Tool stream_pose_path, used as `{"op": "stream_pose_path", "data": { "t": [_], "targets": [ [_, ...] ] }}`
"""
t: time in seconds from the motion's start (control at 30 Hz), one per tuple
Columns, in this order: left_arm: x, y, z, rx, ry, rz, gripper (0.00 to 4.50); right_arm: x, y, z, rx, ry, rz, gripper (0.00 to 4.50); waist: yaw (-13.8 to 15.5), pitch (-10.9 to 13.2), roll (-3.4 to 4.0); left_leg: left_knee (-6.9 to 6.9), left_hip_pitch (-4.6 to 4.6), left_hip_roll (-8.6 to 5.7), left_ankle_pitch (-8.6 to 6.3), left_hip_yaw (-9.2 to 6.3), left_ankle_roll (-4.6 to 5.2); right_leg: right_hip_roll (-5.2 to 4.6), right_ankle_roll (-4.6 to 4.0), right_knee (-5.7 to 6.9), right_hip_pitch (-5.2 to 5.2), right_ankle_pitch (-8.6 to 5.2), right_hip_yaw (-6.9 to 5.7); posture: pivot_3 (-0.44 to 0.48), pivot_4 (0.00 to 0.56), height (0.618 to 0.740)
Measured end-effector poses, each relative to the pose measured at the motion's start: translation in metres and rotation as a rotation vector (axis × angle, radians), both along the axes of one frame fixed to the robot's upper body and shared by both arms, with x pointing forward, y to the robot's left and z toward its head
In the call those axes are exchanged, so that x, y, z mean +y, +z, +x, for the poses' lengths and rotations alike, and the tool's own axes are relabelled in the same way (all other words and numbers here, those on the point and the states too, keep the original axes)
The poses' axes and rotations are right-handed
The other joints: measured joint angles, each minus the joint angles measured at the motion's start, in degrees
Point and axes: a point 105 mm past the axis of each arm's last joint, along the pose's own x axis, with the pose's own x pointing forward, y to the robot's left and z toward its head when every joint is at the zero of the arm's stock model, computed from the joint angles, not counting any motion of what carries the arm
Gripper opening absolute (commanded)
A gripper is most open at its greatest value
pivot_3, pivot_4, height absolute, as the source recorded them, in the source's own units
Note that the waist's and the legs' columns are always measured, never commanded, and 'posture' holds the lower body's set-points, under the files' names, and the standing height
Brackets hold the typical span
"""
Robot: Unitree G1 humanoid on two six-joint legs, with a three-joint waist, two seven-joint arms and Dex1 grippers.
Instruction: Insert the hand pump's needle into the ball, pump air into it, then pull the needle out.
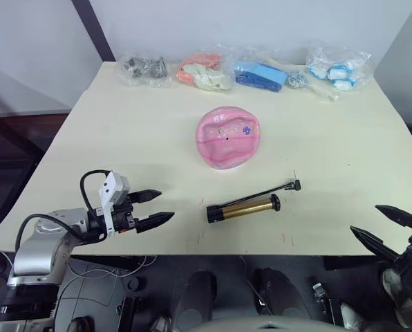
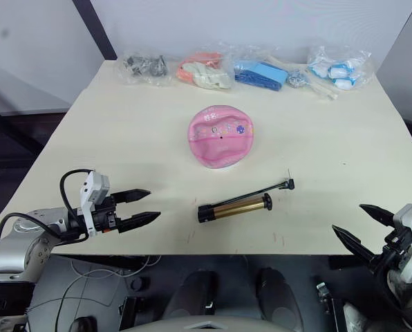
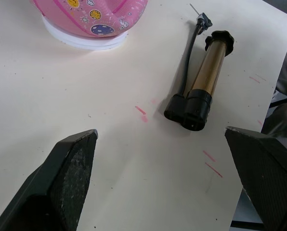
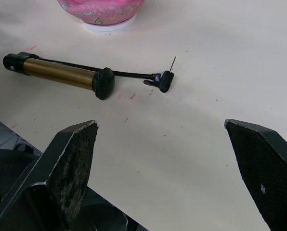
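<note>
Lay untouched: hand pump point(image 1: 243, 207), needle point(image 4: 173, 63) upturned beside the sagging ball point(image 1: 228, 136). Hovered wide open, empty, flanking both: left gripper point(image 1: 155, 208), right gripper point(image 1: 386, 225).

The hand pump point(image 1: 244, 207) lies near the ball point(image 1: 228, 136), both pincers apart.

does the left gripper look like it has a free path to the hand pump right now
Probably yes. The left gripper is open and points at the hand pump, with only bare table between them. The ball sits farther back.
</note>
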Motion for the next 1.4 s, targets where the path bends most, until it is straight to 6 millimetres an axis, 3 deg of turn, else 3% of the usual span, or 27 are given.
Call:
{"op": "stream_pose_path", "data": {
  "t": [0.07, 0.2, 0.3, 0.5, 0.6, 0.73, 0.8, 0.83, 1.03, 1.2, 1.3, 1.4],
  "targets": [
    [0.0, 0.0, 0.0, 0.0, 0.0, 0.0, 4.5, 0.0, 0.0, 0.0, 0.0, 0.0, 0.0, 4.41, 0.0, 0.0, 0.0, 0.0, 0.0, 0.0, 0.0, 0.0, 0.0, 0.0, 0.0, 0.0, 0.0, 0.0, 0.0, 0.0, 0.15, 0.74],
    [-0.023, 0.045, 0.012, -0.064, -0.167, 0.012, 4.5, 0.015, 0.011, 0.005, -0.039, 0.104, 0.017, 4.41, 0.34, 0.03, -0.05, 0.12, -0.06, -0.01, 0.0, 0.01, 0.0, 0.02, 0.0, 0.0, 0.06, 0.0, -0.18, 0.0, 0.15, 0.74],
    [-0.036, 0.061, 0.011, -0.085, -0.259, 0.044, 4.5, 0.02, 0.015, 0.004, -0.049, 0.142, 0.035, 4.41, 0.14, 0.01, 0.03, -0.01, -0.03, -0.05, 0.0, 0.15, 0.01, 0.05, 0.01, -0.07, 0.07, 0.01, -0.07, 0.0, 0.15, 0.74],
    [-0.07, 0.076, 0.01, -0.096, -0.427, 0.117, 4.5, 0.026, 0.029, -0.002, -0.054, 0.199, 0.024, 4.41, 0.2, 0.03, 0.0, -0.04, -0.1, -0.14, -0.01, 0.04, 0.03, 0.17, 0.01, -0.14, 0.08, 0.01, -0.1, 0.0, 0.15, 0.74],
    [-0.089, 0.09, 0.02, -0.156, -0.457, 0.254, 4.5, 0.03, 0.04, -0.011, -0.064, 0.218, 0.016, 4.41, 0.73, 0.03, -0.01, -0.02, -0.02, -0.27, -0.01, 0.01, 0.03, 0.2, 0.01, -0.14, 0.18, 0.01, -0.08, 0.0, 0.15, 0.74],
    [-0.109, 0.092, 0.025, -0.101, -0.508, 0.304, 4.5, 0.029, 0.043, -0.018, -0.05, 0.203, 0.009, 4.41, 0.67, 0.04, -0.03, 0.02, -0.05, -0.28, -0.01, 0.01, 0.04, 0.21, 0.03, -0.14, 0.18, 0.01, -0.08, 0.0, 0.15, 0.74],
    [-0.131, 0.095, 0.033, -0.1, -0.554, 0.324, 4.5, 0.025, 0.043, -0.024, -0.045, 0.162, 0.002, 4.41, 1.26, 0.03, -0.02, 0.08, -0.09, -0.37, -0.01, -0.09, 0.04, 0.21, 0.04, -0.14, 0.21, 0.01, -0.11, 0.0, 0.15, 0.74],
    [-0.152, 0.096, 0.041, -0.129, -0.587, 0.35, 4.5, 0.023, 0.042, -0.027, -0.041, 0.142, 0.001, 4.41, 1.88, 0.03, -0.02, 0.21, -0.18, -0.52, -0.01, -0.35, 0.05, 0.29, 0.09, -0.14, 0.3, -0.02, -0.15, 0.0, 0.15, 0.74],
    [-0.2, 0.067, 0.066, -0.151, -0.609, 0.477, 4.5, 0.018, 0.044, -0.033, -0.064, 0.064, -0.004, 4.41, 0.56, 0.03, -0.02, 0.21, -0.21, -0.6, -0.05, -0.18, 0.12, 0.26, 0.22, -0.16, 0.26, -0.02, 0.18, 0.0, 0.15, 0.74],
    [-0.208, 0.056, 0.076, -0.167, -0.617, 0.511, 4.5, 0.014, 0.045, -0.034, -0.07, 0.029, -0.003, 4.41, 0.06, 0.02, 0.02, 0.18, -0.21, -0.57, -0.05, -0.25, 0.12, 0.29, 0.2, -0.15, 0.25, -0.03, 0.14, 0.0, 0.15, 0.74],
    [-0.228, 0.046, 0.085, -0.187, -0.624, 0.528, 4.5, 0.012, 0.045, -0.035, -0.076, 0.019, -0.016, 4.41, 0.7, 0.02, 0.02, 0.29, -0.25, -0.64, -0.05, -0.25, 0.13, 0.22, 0.23, -0.15, 0.27, -0.01, 0.12, 0.0, 0.15, 0.74],
    [-0.249, 0.025, 0.091, -0.197, -0.647, 0.572, 3.23, 0.011, 0.045, -0.034, -0.084, 0.01, -0.026, 4.5, 1.25, 0.02, 0.02, 0.33, -0.37, -0.71, -0.06, -0.23, 0.15, 0.17, 0.33, -0.23, 0.24, 0.04, 0.15, 0.0, 0.15, 0.74]
  ]
}}
